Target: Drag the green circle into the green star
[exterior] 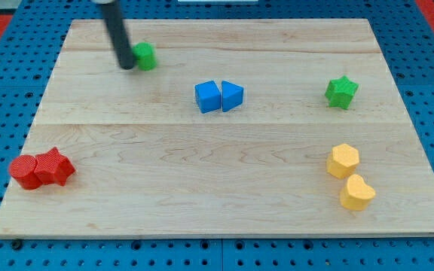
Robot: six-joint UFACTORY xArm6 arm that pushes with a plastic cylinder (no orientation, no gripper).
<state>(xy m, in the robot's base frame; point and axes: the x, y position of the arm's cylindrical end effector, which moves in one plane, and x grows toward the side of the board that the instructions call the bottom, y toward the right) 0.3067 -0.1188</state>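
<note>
The arm carries no jaws; it ends in a dark straight rod whose tip (127, 65) holds nothing and rests against the left side of the green circle block (145, 56). The rod leans from the view's top edge down and rightward to the pale wooden board (224, 188). The green circle sits near the board's upper left; the green star block (341, 92) lies well apart, toward the right. Between them, a blue cube (207, 97) touches a blue triangular block (232, 96).
</note>
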